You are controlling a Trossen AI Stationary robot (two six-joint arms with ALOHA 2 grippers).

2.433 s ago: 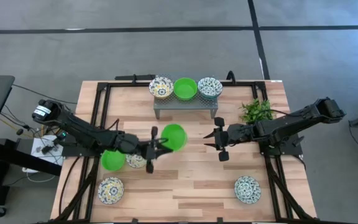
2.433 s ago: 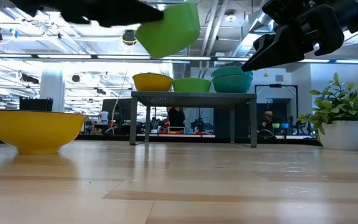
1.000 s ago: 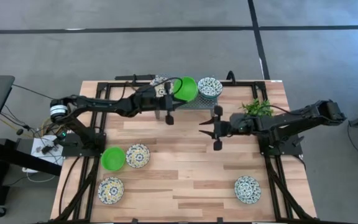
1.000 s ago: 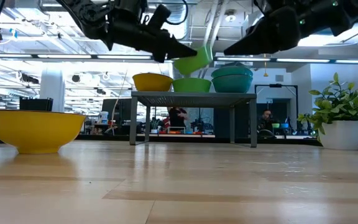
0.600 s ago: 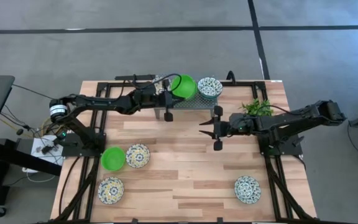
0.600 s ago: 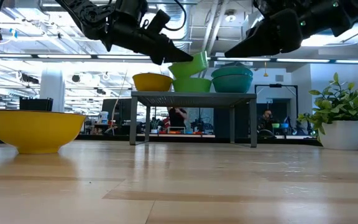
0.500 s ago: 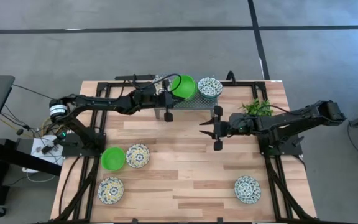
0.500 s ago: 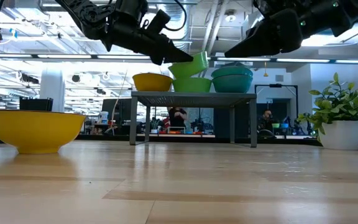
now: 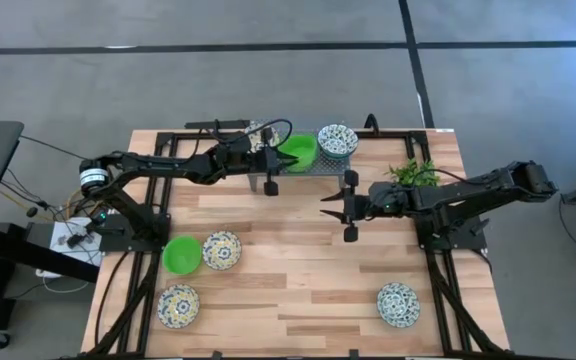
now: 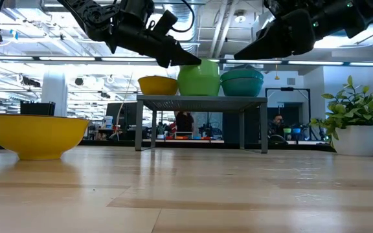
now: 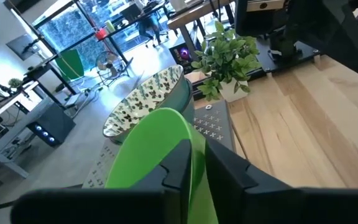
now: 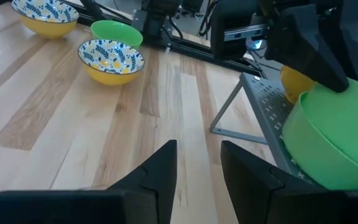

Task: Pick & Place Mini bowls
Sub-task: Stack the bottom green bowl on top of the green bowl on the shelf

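The left gripper (image 9: 274, 152) pinches the rim of a green bowl (image 9: 298, 150) seated on the rack (image 9: 313, 168), between a yellow bowl (image 10: 158, 85) and a patterned bowl (image 9: 337, 139). Releasing cleanly means parting the fingers, then lifting straight away. The right gripper (image 9: 336, 205) hangs open nearby.

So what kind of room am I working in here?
It looks like a robotics lab or open workshop. The low view shows an exposed industrial ceiling with strip lights, the left wrist view shows desks with computers, and the table sits in a black metal frame.
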